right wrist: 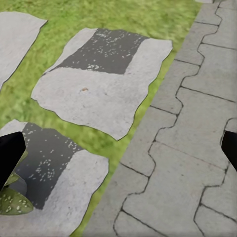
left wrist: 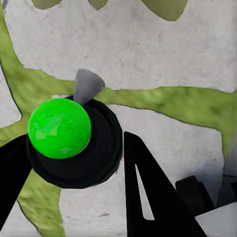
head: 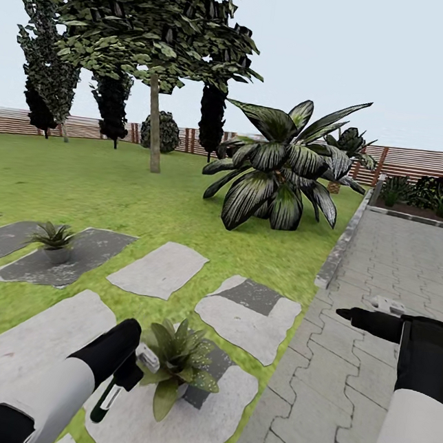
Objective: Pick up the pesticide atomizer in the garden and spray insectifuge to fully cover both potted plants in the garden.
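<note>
At the left edge of the head view, mid-height, the farther potted plant (head: 53, 241) stands on a dark-patched stone slab (head: 71, 258), with open lawn (head: 114, 194) behind it up to the tree trunk (head: 154, 130) and the slatted fence (head: 422, 166). Lower left, the left hand (head: 125, 374) is clamped on the pesticide atomizer (head: 110, 396): the dark green body hangs below the fingers, while the grey nozzle points towards the nearer potted plant (head: 177, 365), which stands just beside the hand on a pale slab (head: 182, 425). In the left wrist view the bottle's bright green end (left wrist: 59, 128) sits gripped between the black fingers (left wrist: 153, 197), nozzle tip (left wrist: 87, 85) over stone and grass seams. Centre frame, the big broad-leaved plant (head: 283, 170) spreads well apart from both pots. At right, a stone curb (head: 340, 246) edges a paved path (head: 362, 377). The right hand (head: 349, 313) hovers over that paving with its fingers apart, free room all round.
</note>
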Tool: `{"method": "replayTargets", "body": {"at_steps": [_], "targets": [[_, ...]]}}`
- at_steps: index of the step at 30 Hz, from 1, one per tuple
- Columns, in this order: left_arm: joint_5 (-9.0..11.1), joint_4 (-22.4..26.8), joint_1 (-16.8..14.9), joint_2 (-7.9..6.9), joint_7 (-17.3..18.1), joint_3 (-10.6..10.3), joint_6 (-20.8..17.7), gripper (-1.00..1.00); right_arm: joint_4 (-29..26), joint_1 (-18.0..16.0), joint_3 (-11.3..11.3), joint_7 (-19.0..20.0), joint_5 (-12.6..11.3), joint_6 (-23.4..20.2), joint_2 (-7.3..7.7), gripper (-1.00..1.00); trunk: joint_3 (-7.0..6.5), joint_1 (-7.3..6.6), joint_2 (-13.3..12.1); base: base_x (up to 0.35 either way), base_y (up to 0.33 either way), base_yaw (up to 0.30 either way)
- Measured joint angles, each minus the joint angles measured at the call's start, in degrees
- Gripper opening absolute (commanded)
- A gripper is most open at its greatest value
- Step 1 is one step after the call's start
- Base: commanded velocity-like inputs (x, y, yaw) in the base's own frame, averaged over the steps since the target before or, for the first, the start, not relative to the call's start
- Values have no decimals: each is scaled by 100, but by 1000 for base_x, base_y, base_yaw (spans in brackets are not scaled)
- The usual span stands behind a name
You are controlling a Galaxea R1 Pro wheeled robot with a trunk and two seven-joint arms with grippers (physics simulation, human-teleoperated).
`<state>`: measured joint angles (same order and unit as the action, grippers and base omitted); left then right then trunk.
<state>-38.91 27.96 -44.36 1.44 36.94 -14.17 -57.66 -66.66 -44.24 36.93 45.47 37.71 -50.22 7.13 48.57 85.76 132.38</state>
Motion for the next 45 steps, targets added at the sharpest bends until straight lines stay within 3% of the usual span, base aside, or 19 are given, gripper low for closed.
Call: {"method": "replayTargets", "body": {"at_steps": [10, 30, 45], "targets": [[2, 0, 252, 0, -9, 0, -1, -100, 0, 0, -1, 0, 3, 0, 0, 100, 0, 0, 0, 0, 0, 0], [-2, -1, 378, 2, 3, 10, -4, -100, 2, 1, -1, -1, -1, 2, 0, 100, 0, 0, 0, 0, 55, -2], [-6, 0, 370, 6, -5, -1, 1, -100, 0, 0, -1, 0, 1, -4, -1, 100, -2, 0, 0, 0, 69, -175]]}}
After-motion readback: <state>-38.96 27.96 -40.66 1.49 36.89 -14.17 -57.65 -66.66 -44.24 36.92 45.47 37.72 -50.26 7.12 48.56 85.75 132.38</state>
